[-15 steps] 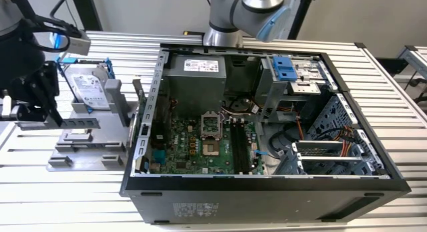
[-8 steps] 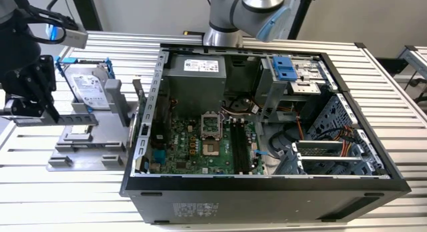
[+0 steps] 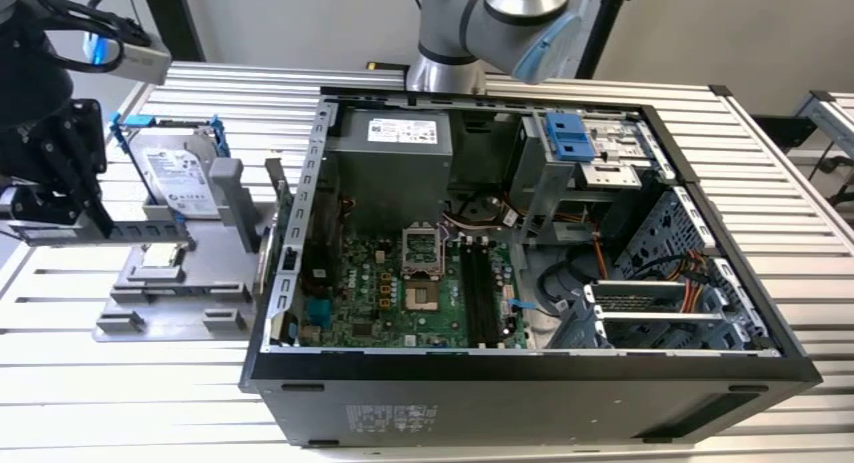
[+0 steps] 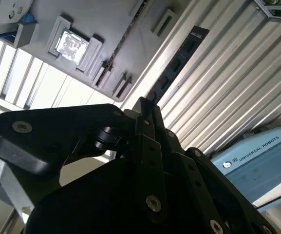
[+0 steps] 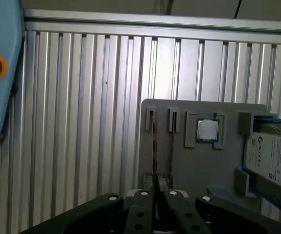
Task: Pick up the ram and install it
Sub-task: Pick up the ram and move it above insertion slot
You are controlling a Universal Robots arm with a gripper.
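Ram (image 4: 179,63) is sticking out from the gripper (image 4: 145,105), whose fingers are pressing together on the stick's middle, at the exterior view's left beside the grey fixture (image 3: 174,283). Further right, the open case (image 3: 534,383) is lying ready. Gripped this way, the stick is less likely to tilt and jam against the memory slots (image 3: 478,283).

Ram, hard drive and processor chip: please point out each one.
ram (image 4: 181,61), second wrist view, middle of its dark face.
hard drive (image 3: 180,173), exterior view, its labelled face.
processor chip (image 5: 207,129), first wrist view, its metal lid.
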